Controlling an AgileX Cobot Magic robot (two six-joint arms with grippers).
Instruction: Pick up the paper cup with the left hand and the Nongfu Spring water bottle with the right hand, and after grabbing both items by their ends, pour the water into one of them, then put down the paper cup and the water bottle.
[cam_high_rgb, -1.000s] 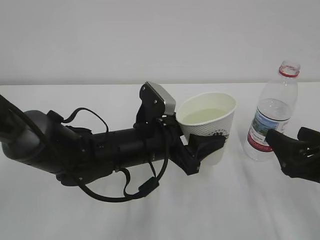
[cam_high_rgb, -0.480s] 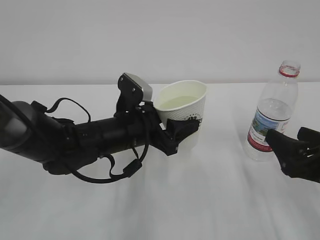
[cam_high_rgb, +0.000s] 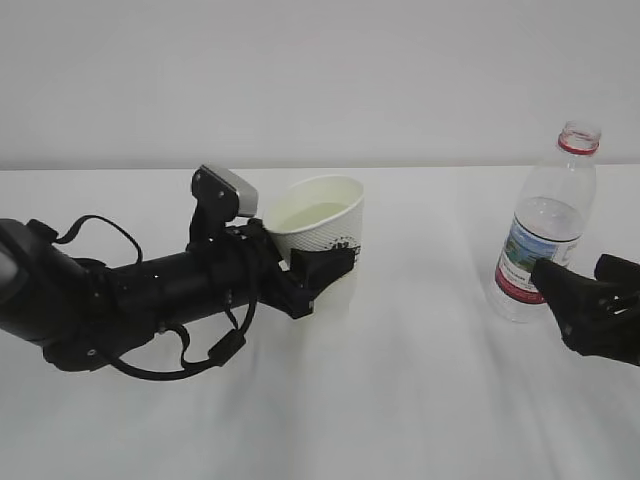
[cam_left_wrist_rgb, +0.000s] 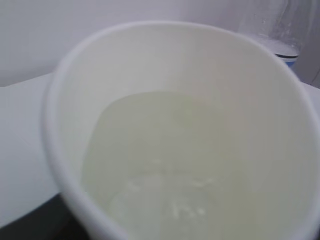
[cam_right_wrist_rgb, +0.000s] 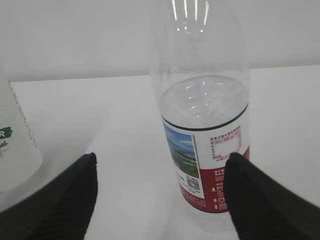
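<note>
My left hand (cam_high_rgb: 318, 272) is clamped on the paper cup (cam_high_rgb: 322, 232), jaws pressing its lower side wall just under the dark green logo; the grey square plate (cam_high_rgb: 232, 188) at my wrist sits just behind the cup's rim. The cup stands about upright, perhaps tilted a little, left of the table's middle; I cannot tell whether its base touches the white table (cam_high_rgb: 400, 400) or hangs just above it. From my left wrist, the cup (cam_left_wrist_rgb: 165, 125) fills nearly the whole view and holds water (cam_left_wrist_rgb: 165, 165), a pale layer well below the rim. My right hand (cam_high_rgb: 590, 300) is released: the two black fingers (cam_right_wrist_rgb: 260, 200) stand spread wide, just in front of the Nongfu Spring water bottle (cam_right_wrist_rgb: 202, 130), neither visibly pressing its wall. The bottle (cam_high_rgb: 545, 225) stands upright on the table at the far right, well apart from the cup, uncapped, red ring at the neck, red label with the landscape picture facing my wrist. Water level in the bottle sits just above the label's top edge. In the right wrist view the cup's side (cam_right_wrist_rgb: 15, 145) shows at the left edge.
</note>
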